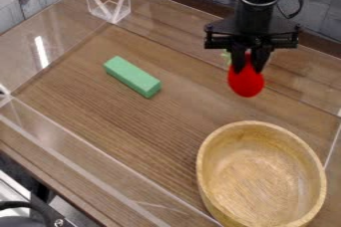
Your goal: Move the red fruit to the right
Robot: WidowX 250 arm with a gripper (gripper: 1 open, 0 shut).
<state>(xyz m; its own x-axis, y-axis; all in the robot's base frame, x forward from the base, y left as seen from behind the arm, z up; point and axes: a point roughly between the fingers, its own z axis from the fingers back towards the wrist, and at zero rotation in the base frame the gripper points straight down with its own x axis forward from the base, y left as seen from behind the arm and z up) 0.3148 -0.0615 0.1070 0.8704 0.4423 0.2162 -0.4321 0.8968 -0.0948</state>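
The red fruit [245,79] hangs just above the wooden table, held at its top by my gripper [248,61], which points almost straight down. The black fingers are shut on the fruit's upper end, but some of its leafy cap shows. Fruit and gripper are in the right half of the table, beyond the far rim of the wooden bowl [261,174] and well to the right of the green block [134,76].
A flat green rectangular block lies left of centre. A large wooden bowl fills the near right corner. Clear acrylic walls [40,47] ring the table, with a folded clear piece [108,5] at the far left.
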